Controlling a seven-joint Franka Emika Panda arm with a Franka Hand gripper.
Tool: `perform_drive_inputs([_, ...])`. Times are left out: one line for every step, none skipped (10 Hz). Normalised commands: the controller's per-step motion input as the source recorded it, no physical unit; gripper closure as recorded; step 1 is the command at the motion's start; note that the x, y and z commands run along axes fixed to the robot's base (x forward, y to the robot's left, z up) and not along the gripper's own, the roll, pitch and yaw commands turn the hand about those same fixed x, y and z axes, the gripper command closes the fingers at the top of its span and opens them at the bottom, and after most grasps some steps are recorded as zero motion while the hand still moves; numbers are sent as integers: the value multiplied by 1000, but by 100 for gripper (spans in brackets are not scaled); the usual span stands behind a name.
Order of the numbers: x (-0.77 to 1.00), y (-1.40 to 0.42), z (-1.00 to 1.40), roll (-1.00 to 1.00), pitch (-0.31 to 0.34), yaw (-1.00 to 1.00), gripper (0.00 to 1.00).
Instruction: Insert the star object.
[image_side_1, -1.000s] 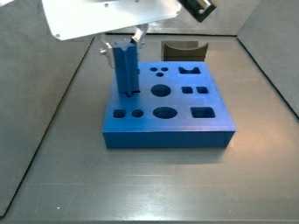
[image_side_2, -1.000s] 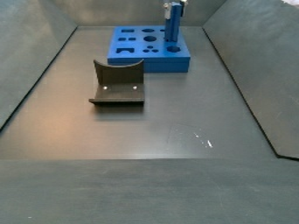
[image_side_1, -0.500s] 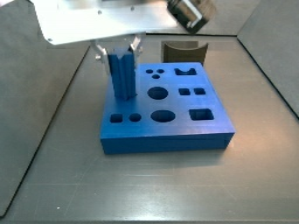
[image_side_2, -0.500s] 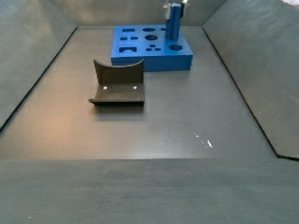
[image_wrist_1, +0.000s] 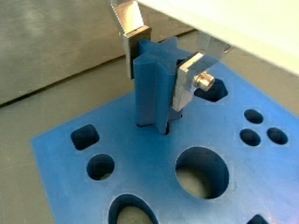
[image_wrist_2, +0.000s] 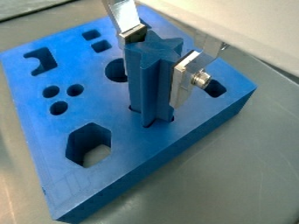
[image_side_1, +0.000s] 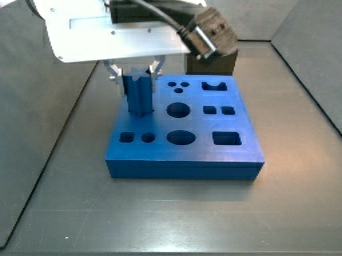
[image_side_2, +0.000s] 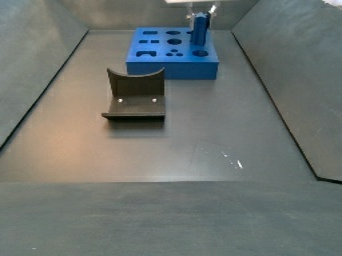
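Jaws: closed on the tall slim blue star-section peg (image_wrist_1: 152, 87); gripper (image_wrist_2: 155, 68) is seen over the block in both wrist views.
Fingers: a flat silver plate with a dark pad (image_wrist_1: 187, 80) is pressed against each of two opposite sides of the peg.
Star peg: held upright between the jaws, its lower end set in a hole of the wide flat blue block with shaped holes (image_wrist_2: 70, 114).
Peg in side views: upright at one edge of the block (image_side_1: 139, 95), under the white arm body (image_side_1: 107, 35).
Block: laid flat on the grey desk (image_side_2: 201, 150), directly below the jaws.
Dark grey curved piece (image_side_2: 134, 95): on the desk, well apart from the jaws.
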Motion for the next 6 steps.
perform_drive_inputs([0, 0, -740, 146, -13, -163, 100])
perform_drive_inputs([0, 0, -791, 190, -6, -71, 100])
perform_drive_inputs([-14, -43, -811, 290, -9, 0, 100])
perform_drive_inputs([0, 0, -711, 271, -66, 263, 100])
perform_drive_inputs([0, 0, -546, 140, -66, 134, 100])
perform_drive_inputs([0, 0, -217, -13, -96, 0, 100])
